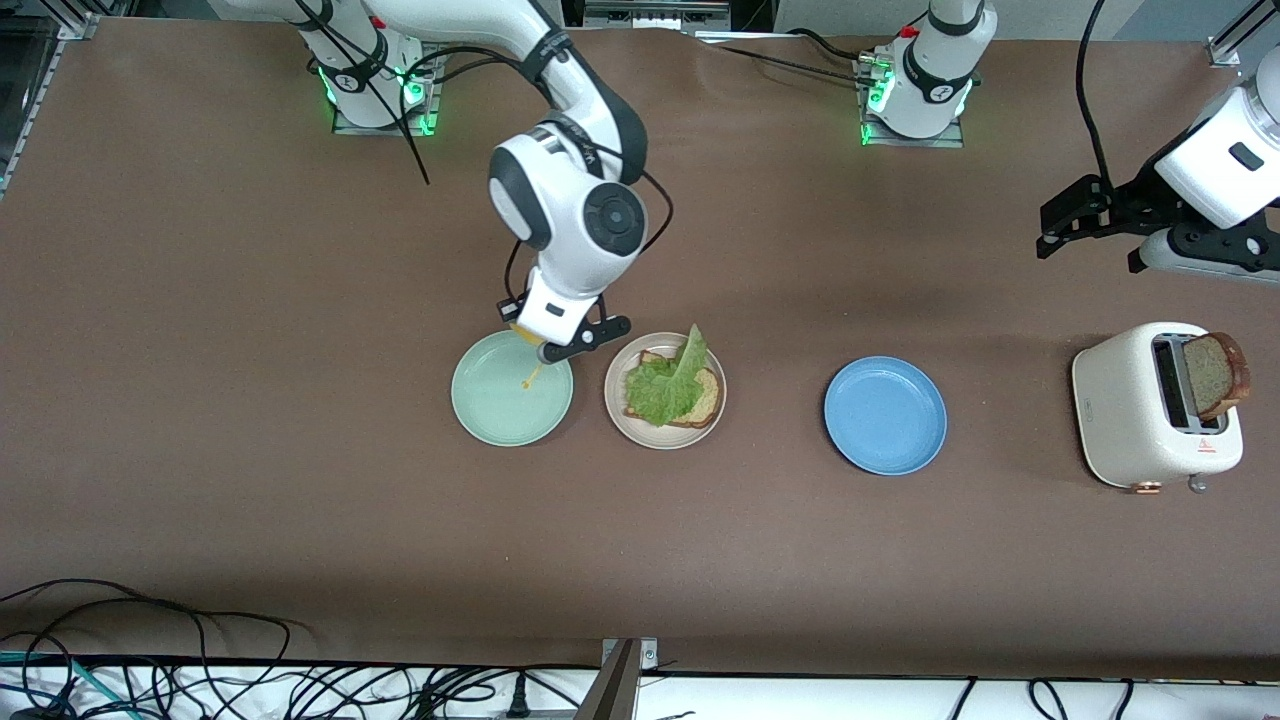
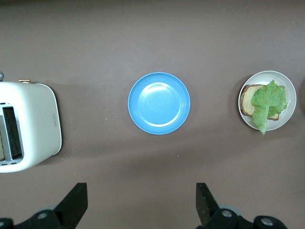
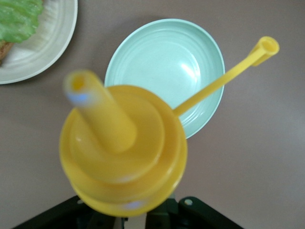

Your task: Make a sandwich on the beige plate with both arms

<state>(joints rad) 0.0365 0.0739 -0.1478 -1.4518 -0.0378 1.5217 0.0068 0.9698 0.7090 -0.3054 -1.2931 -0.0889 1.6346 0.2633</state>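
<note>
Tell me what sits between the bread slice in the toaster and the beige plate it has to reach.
The blue plate lies flat on the table between the toaster, which holds the bread slice, and the beige plate. It is low, so a lifted slice should pass over it. Nothing else visible intervenes.
</note>
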